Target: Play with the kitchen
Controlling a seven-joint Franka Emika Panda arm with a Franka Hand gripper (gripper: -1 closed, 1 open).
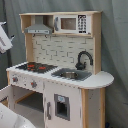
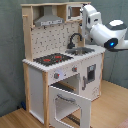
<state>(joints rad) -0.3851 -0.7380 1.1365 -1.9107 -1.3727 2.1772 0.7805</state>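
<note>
Second exterior view: kitchen [image 2: 60, 75] oven door [image 2: 70, 104] open sideways, pincer state impossible to tell.

Grey curtain [image 2: 10, 55] and wood floor [image 2: 112, 107] frame the play area.

In both exterior views a grey curtain hangs in soft vertical folds across the whole background. The second exterior view shows a light wood floor with a visible board pattern along the bottom, meeting the curtain at the second exterior view's left edge and right side.
</note>
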